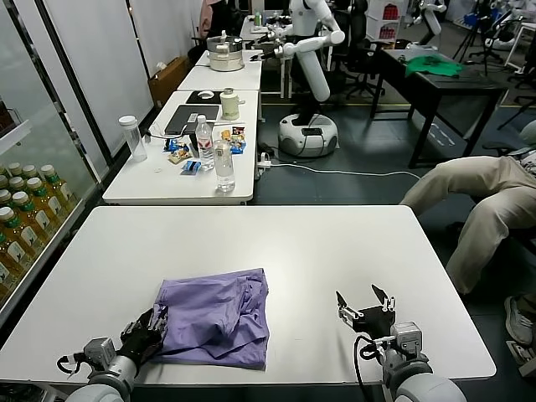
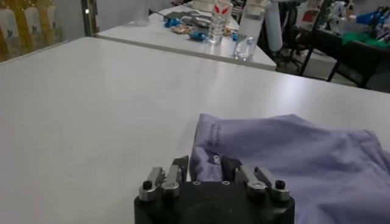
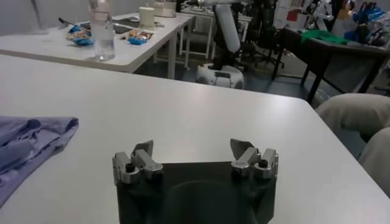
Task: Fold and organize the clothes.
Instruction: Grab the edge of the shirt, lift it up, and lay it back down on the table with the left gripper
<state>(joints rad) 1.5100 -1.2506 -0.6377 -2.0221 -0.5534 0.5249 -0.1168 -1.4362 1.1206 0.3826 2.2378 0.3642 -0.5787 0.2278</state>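
Observation:
The lavender T-shirt [image 1: 218, 314] lies folded in a rough rectangle on the white table [image 1: 293, 243], near the front edge and left of centre, plain side up. My left gripper [image 1: 155, 322] is low at the shirt's near left corner. In the left wrist view the gripper [image 2: 205, 165] has its fingers [image 2: 180, 164] drawn in on the fabric edge of the shirt [image 2: 292, 152]. My right gripper [image 1: 366, 303] is open and empty over bare table to the right of the shirt. In the right wrist view [image 3: 192, 149] it is apart from the shirt's edge [image 3: 24, 143].
A second white table [image 1: 180, 180] behind holds water bottles [image 1: 224, 163], snacks and a laptop. Shelved drink bottles [image 1: 21, 226] stand at the left. A seated person's legs [image 1: 481, 193] are at the right. A green cloth [image 1: 433, 65] lies on a dark table far back.

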